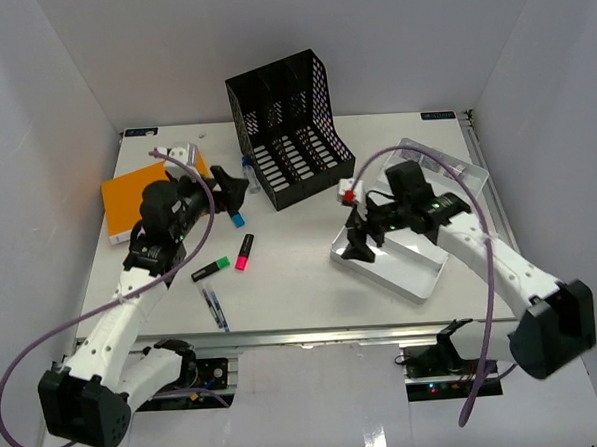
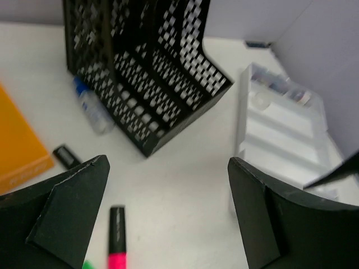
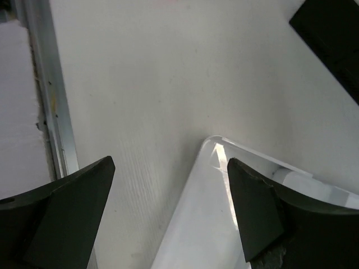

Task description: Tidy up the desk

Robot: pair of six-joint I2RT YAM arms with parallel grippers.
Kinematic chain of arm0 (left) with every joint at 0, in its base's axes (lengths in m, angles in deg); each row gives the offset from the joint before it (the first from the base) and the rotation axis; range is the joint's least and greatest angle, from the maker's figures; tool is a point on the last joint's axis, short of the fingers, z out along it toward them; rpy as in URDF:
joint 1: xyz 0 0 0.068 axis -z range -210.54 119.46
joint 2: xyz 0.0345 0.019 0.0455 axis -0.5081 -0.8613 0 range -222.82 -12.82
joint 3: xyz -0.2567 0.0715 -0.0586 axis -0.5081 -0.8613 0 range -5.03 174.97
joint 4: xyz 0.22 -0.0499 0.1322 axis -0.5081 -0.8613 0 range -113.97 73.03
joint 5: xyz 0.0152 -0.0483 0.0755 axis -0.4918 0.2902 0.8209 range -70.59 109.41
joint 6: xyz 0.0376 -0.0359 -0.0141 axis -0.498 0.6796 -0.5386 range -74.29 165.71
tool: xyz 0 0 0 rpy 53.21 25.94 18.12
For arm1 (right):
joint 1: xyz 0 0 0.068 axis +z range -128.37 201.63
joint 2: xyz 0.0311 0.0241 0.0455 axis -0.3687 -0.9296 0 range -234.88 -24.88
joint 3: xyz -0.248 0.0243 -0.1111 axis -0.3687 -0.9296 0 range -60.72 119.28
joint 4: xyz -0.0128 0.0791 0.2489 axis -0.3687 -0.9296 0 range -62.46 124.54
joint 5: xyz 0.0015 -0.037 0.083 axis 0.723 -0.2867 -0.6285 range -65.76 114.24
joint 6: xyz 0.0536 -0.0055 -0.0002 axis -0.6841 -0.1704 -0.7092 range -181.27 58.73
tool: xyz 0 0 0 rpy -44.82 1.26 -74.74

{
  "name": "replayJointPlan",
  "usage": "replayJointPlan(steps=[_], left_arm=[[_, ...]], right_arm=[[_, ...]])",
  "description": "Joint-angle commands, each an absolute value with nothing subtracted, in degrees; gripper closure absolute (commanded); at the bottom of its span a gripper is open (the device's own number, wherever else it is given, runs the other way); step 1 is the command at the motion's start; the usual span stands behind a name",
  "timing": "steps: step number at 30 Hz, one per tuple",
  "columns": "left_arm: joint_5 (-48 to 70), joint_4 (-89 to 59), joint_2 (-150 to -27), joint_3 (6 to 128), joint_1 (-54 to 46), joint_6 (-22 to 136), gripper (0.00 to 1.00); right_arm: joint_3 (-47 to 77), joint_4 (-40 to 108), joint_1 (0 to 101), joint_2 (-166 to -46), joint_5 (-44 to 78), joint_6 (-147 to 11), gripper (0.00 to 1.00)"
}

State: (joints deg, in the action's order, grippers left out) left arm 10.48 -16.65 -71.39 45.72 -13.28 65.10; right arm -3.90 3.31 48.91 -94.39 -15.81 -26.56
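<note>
The white desk (image 1: 302, 283) carries scattered items. My left gripper (image 1: 235, 192) is open and empty, above the desk near the black mesh file organizer (image 1: 289, 129). In the left wrist view the gripper (image 2: 168, 213) hangs over bare desk, with a pink highlighter (image 2: 116, 241) by its left finger. My right gripper (image 1: 360, 242) is open and empty over the near-left corner of the plain white tray (image 1: 411, 273). In the right wrist view the gripper (image 3: 168, 207) straddles that tray corner (image 3: 224, 213).
An orange notebook (image 1: 132, 197) lies at the left. A pink highlighter (image 1: 244, 252), a green highlighter (image 1: 211, 269) and blue pens (image 1: 215, 308) lie near the front. A small bottle (image 1: 248, 174) lies by the organizer. The aluminium rail (image 1: 314, 335) runs along the near edge.
</note>
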Motion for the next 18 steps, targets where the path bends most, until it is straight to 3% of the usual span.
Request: replayJointPlan(steps=[1,6,10,18], left_arm=[[17.91,-29.21,-59.43,36.32,-13.54,59.60,0.02],[31.80,-31.40,-43.76,29.84,-13.58,56.87,0.02],[39.89,-30.63,-37.13,29.24,-13.62,57.06,0.02],[41.65,-28.41,-29.99,27.49,-13.67,54.75,0.02]], right_arm=[[13.23,2.30,61.67,-112.17,10.23,-33.93,0.13],[33.55,2.07,71.03,-132.25,18.73,-39.33,0.08],[56.67,2.32,73.15,-148.22,23.84,-44.35,0.08],[64.57,24.74,74.28,-160.95,37.85,-47.64,0.16]])
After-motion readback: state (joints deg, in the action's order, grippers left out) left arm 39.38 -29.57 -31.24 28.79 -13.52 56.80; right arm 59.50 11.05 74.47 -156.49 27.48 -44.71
